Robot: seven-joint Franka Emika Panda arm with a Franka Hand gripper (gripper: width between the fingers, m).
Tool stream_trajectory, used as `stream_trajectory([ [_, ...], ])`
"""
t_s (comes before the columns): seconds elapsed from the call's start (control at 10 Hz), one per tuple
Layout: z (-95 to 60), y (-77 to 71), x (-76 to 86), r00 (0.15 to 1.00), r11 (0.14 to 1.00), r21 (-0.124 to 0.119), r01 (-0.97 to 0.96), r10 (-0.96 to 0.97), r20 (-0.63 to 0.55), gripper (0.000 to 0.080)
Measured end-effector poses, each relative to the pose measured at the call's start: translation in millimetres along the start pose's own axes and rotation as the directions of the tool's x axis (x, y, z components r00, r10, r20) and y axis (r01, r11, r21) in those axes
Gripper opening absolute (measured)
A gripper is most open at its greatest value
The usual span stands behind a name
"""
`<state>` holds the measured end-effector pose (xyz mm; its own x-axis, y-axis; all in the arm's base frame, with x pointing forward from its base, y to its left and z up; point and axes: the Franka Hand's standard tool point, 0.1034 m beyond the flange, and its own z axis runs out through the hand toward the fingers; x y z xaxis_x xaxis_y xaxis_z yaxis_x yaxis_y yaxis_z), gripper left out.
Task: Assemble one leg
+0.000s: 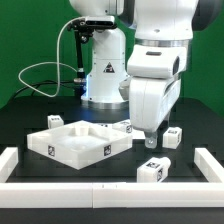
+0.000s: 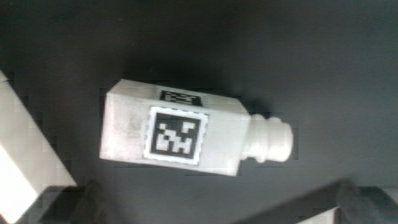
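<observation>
A leg (image 2: 173,128), a small white block with marker tags and a round stub at one end, lies on its side on the black table. In the exterior view this seems to be the leg (image 1: 152,171) nearest the front. My gripper (image 1: 150,138) hangs above and just behind it, apart from it. In the wrist view my gripper (image 2: 205,203) is open, its dark fingers (image 2: 64,205) wide apart with nothing between them. Three more legs lie beside the panel (image 1: 125,127) and at the exterior view's right (image 1: 172,135).
The large white square rimmed panel (image 1: 60,148) lies at the exterior view's left of the gripper. White barrier rails run along the front (image 1: 110,190) and both sides (image 1: 9,160). A white edge (image 2: 15,130) shows in the wrist view. The robot base (image 1: 103,70) stands behind.
</observation>
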<state>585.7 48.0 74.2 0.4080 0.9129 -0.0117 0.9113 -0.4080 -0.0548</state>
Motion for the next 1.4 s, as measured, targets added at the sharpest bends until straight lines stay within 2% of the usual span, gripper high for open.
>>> stream_trajectory([
  [0.6,0.5,0.0,-0.7,1.0,1.0,0.0,-0.001,0.001,0.001,0.0649],
  [0.7,-1.5,4.1,-0.4,0.994,0.994,-0.022,-0.109,0.109,-0.016,0.0649],
  [0.8,-0.4,4.6,2.4,0.958,0.959,-0.022,-0.284,0.283,-0.044,0.0649],
  [0.9,4.8,3.4,5.9,0.895,0.897,0.001,-0.443,0.442,-0.063,0.0649],
  [1.1,8.4,9.1,5.4,0.824,0.828,0.042,-0.559,0.56,-0.084,0.0649],
  [1.4,9.1,6.7,8.4,0.707,0.711,0.058,-0.701,0.703,-0.073,0.0649],
])
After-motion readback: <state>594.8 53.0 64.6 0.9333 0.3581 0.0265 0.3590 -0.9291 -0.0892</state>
